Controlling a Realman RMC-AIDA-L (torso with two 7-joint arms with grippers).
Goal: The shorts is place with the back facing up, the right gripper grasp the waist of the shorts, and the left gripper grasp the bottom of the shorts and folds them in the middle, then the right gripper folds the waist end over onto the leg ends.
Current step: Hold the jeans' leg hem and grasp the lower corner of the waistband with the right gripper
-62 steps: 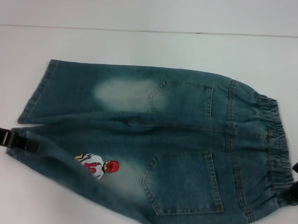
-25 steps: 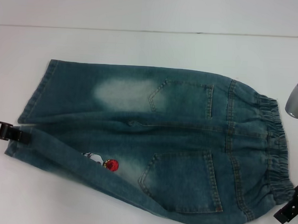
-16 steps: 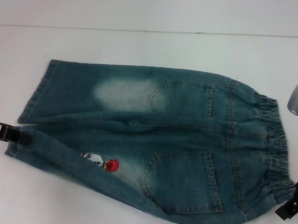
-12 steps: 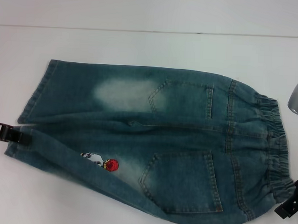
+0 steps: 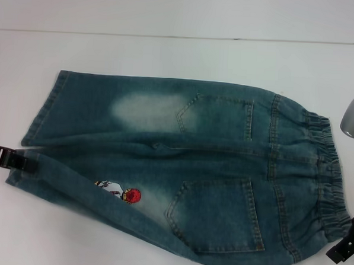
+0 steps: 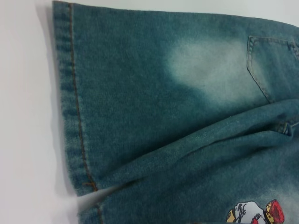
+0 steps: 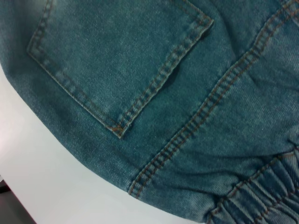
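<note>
Basically only the leg end gripped for the lengthwise fold. Shorts [image 5: 181, 168] lie mid-frame on white table [image 5: 169, 55], back up. Left gripper [image 5: 28, 162] at left edge looks clamped on the bottom of the shorts [image 5: 30, 166], near leg lifted. Right gripper [image 5: 346, 247], lower right, at waist [image 5: 326, 176]; can't tell its fingers. Since 2.5 s ago, near edge rolled up, half hiding player patch [image 5: 120, 190].

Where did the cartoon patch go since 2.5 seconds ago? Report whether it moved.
Yes. The cartoon patch is now partly rolled under the near leg's fold; only its top shows, about as far from the back pocket as before.
</note>
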